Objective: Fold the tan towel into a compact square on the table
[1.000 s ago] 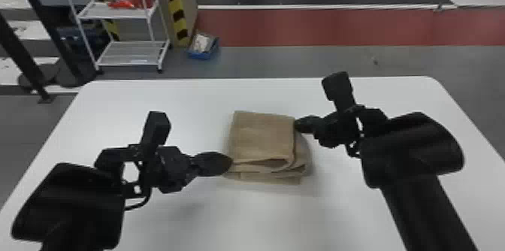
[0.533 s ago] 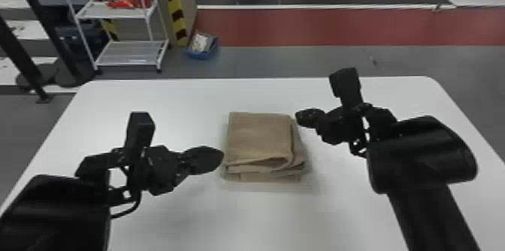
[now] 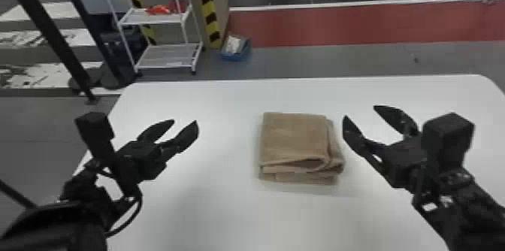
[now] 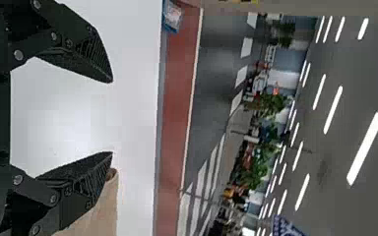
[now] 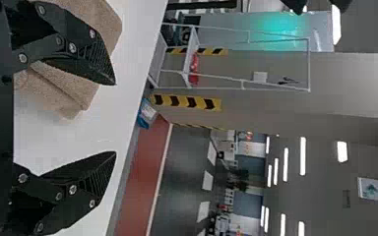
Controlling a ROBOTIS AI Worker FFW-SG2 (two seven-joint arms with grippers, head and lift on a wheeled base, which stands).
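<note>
the tan towel (image 3: 295, 137) lies flat on the white table (image 3: 225, 212), near its middle, folded into a layered, nearly square stack. its top layer is mostly smooth. along the side nearest the robot the folded edges show 1 above another, with a small, dark, loose opening under the top fold near the right corner. on the right side the lower layers jut out past the top 1, so the edges there are uneven (it is a slightly sloppy corner, that near right 1).

the left gripper (image 3: 184, 121) is to the left of the towel, well apart from it, its 2 black fingers spread open and angled toward the far side of the table. in the left wrist view the fingers stand wide, with white tabletop visible between them and a strip of tan cloth partly hidden behind 1 finger.

the right gripper (image 3: 360, 112) is just beside the towel, on its right and apart from it, also open, with its 2 fingers parted over the table. in the right wrist view the folded towel shows partly behind 1 finger, and tabletop shows between the 2 tips.

on the floor past the table are a white shelf rack (image 3: 161, 58) with 2 shelves showing, red things (image 3: 159, 9) on the upper 1, and a blue bin (image 3: 235, 57) near the rack.
</note>
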